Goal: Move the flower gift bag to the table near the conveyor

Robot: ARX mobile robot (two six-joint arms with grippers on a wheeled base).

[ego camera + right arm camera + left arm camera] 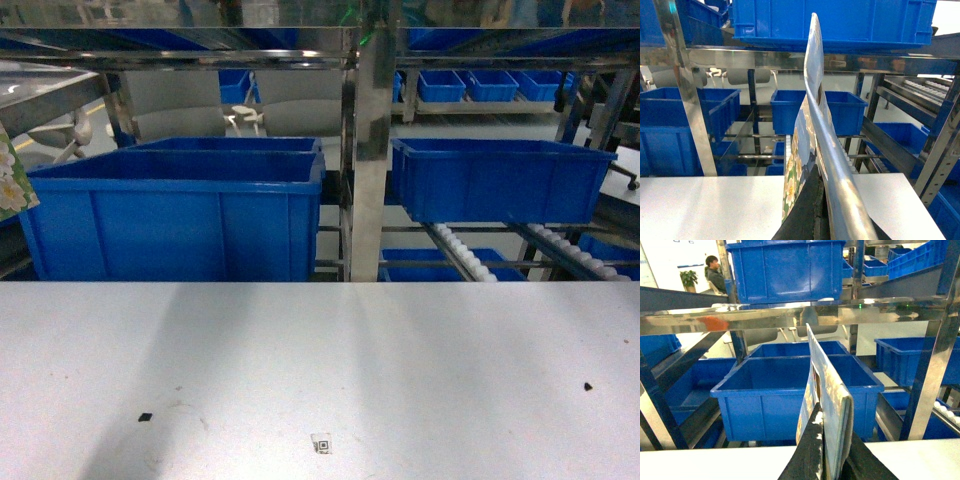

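In the left wrist view a flat flower gift bag (829, 390) stands upright on edge, and my left gripper (832, 442) is shut on its lower part, above the near edge of the white table (715, 465). A corner of that floral print (10, 185) shows at the head view's left edge. In the right wrist view my right gripper (825, 205) is shut on a floral, glossy gift bag (812, 125) over the table (705, 205). I cannot tell whether it is the same bag. The conveyor (468, 258) of white rollers slopes down behind the table at right. Neither gripper shows in the head view.
A large blue bin (175, 215) stands behind the table at left and another (495, 190) at right on the rollers. A steel rack post (368, 150) rises between them. A code sticker (321, 443) and dark specks (145, 416) lie on the table (400, 350).
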